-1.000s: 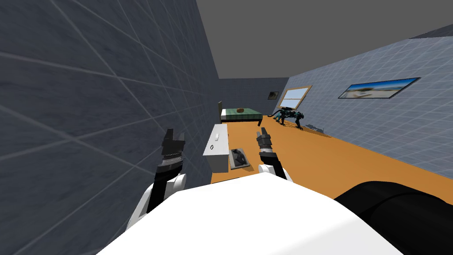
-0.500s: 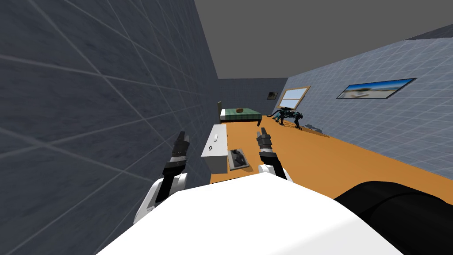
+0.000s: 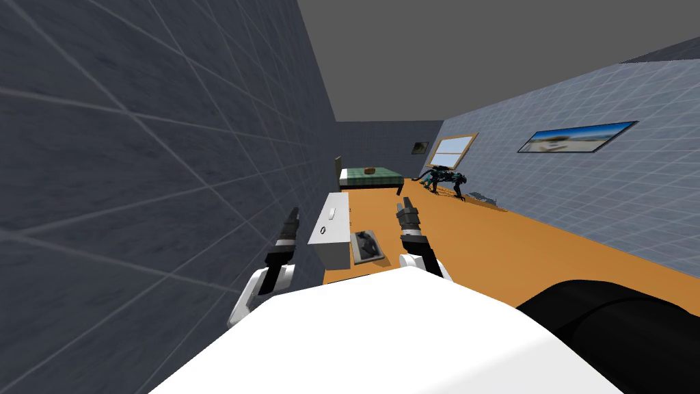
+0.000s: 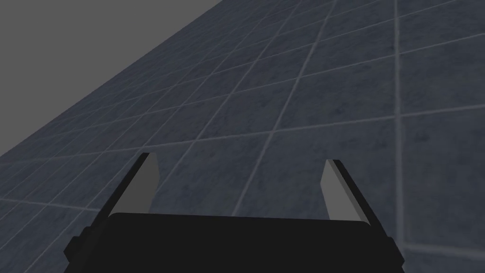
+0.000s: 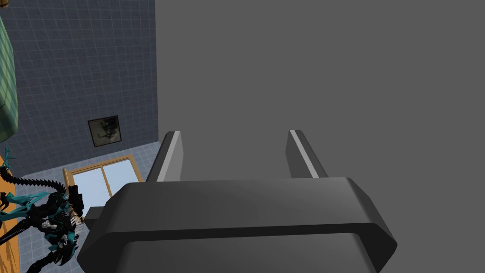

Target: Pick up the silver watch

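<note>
The watch, a small ring, lies at the near end of the white surface ahead. The left end effector hangs released nearby, probably best placed to reach it. The right end effector is also released, held well apart

no watch in view, creature edge-cropped

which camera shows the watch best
The head view: the watch lies as a small dark ring on the white cabinet, near its closer end. Both wrist cameras point elsewhere, at wall and ceiling.
</note>
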Available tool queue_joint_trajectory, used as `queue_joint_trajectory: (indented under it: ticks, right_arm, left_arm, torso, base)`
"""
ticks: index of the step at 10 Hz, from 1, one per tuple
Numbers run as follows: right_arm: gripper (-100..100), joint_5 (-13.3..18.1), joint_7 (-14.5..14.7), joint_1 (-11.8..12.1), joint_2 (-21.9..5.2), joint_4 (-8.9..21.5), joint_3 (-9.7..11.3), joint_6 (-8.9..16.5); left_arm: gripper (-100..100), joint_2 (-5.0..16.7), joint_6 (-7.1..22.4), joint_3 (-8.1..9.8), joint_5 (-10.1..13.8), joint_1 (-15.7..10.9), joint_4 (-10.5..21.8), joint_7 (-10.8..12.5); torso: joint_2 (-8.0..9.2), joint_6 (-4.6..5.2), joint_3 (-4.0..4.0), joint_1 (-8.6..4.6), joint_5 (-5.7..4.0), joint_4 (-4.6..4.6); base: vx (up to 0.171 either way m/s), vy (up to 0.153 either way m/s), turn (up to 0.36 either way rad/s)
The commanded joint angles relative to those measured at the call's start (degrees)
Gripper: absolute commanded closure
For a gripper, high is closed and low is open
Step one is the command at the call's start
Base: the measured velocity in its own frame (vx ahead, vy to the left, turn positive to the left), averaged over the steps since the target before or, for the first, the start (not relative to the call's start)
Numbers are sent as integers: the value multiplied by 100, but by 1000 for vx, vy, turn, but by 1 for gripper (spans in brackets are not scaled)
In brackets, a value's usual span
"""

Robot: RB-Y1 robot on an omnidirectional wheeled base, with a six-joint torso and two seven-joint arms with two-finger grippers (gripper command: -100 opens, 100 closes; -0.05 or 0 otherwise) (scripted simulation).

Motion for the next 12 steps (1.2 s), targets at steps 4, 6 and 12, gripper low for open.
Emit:
queue_joint_trajectory:
  ticks: [4,6,12]
  right_arm:
    - [0,0,0,0,0,0,0,0]
    - [0,0,0,0,0,0,0,0]
    - [0,0,0,0,0,0,0,0]
  left_arm:
    - [-100,56,333,7,-573,-241,527,-19]
    - [-100,75,558,9,-979,-452,937,-56]
    - [-100,107,1028,14,-1902,-900,1957,-135]
  torso:
    - [5,0,3,5,1,1]
    - [7,0,4,6,1,2]
    - [6,-1,3,5,0,1]
  base:
    - [24,-30,-8]
    - [21,-32,-14]
    - [24,-33,-11]
